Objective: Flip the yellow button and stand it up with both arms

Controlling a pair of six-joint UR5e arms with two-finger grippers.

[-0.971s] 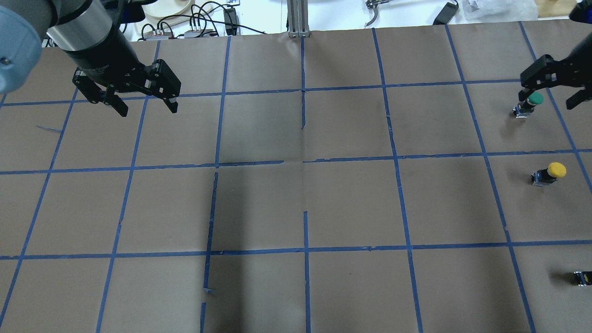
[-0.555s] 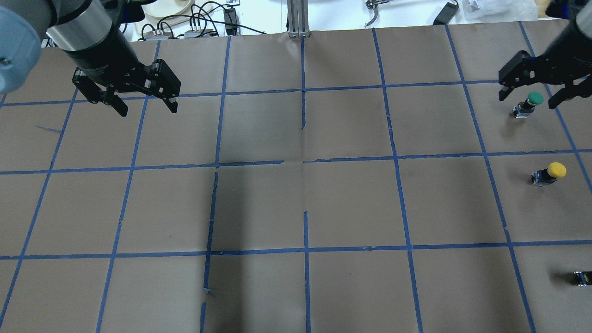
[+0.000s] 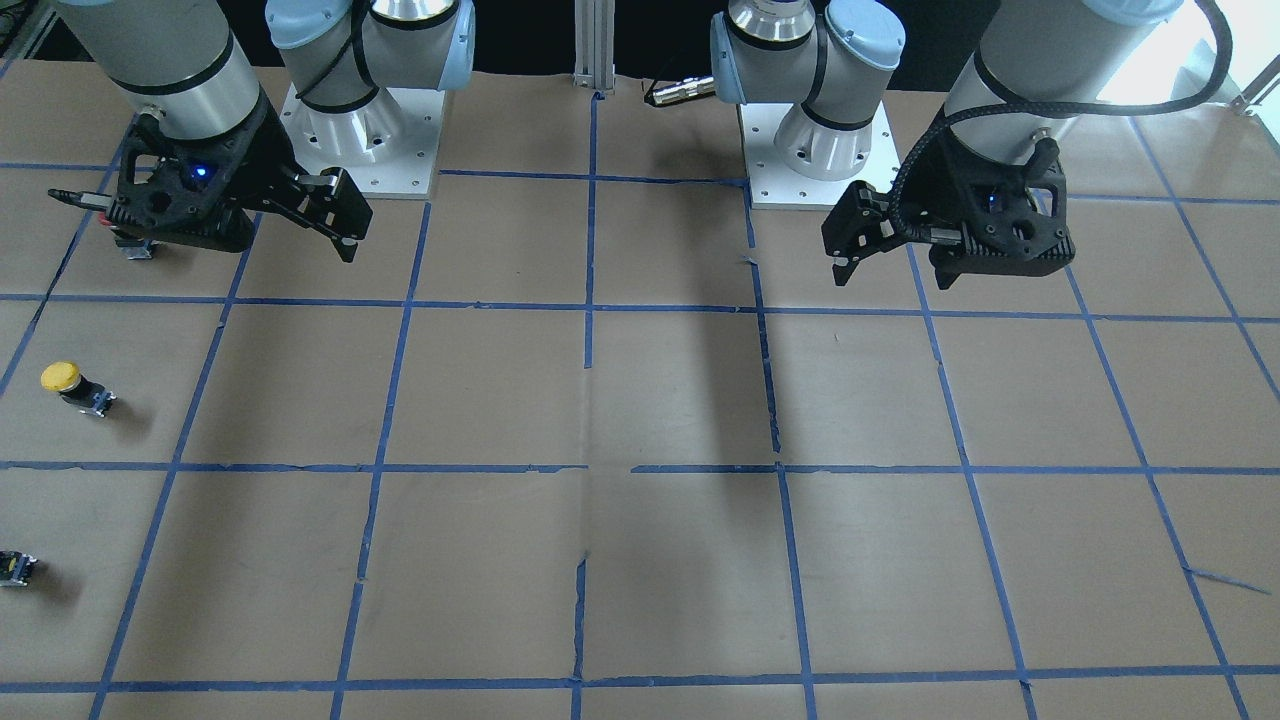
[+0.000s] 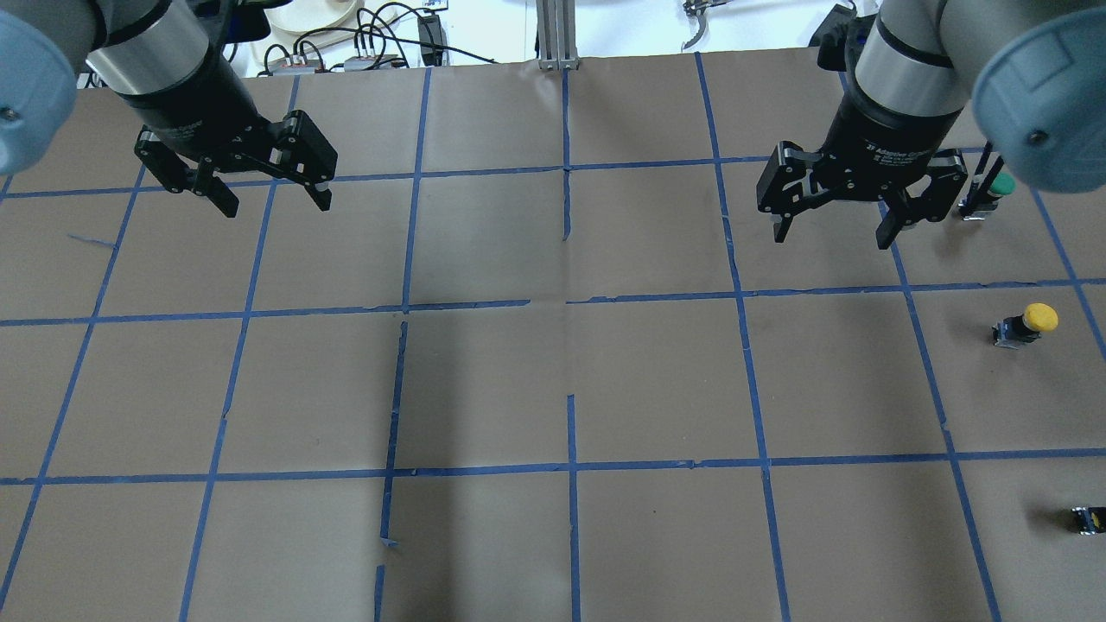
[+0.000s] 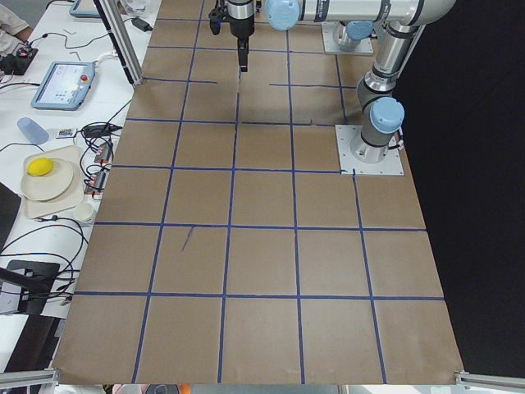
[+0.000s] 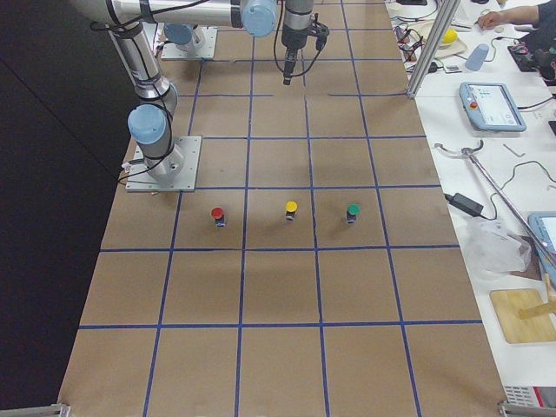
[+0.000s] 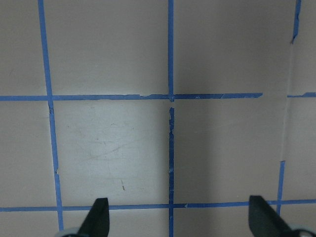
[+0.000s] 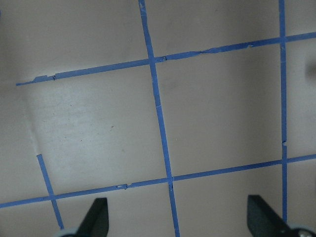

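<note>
The yellow button [image 4: 1028, 322] has a round yellow cap on a small dark body and sits alone in a taped square near the table's right end. It also shows in the front-facing view [image 3: 70, 386] and in the exterior right view [image 6: 291, 209], where its cap is on top. My right gripper [image 4: 834, 231] hangs open and empty above the table, up and left of the button and well apart from it. Its wrist view shows only paper and tape between its fingertips [image 8: 94, 217]. My left gripper [image 4: 278, 206] is open and empty far to the left.
A green button [image 4: 987, 195] stands just right of my right gripper. A red button [image 6: 217, 214] stands on the yellow one's other side. A small dark switch body [image 4: 1087, 518] is cut by the overhead view's right edge. Blue tape grids the brown paper.
My right gripper has swung left in the overhead view, from over the green button at the right edge into the square beside it, still open. The left arm and the buttons have not moved.
</note>
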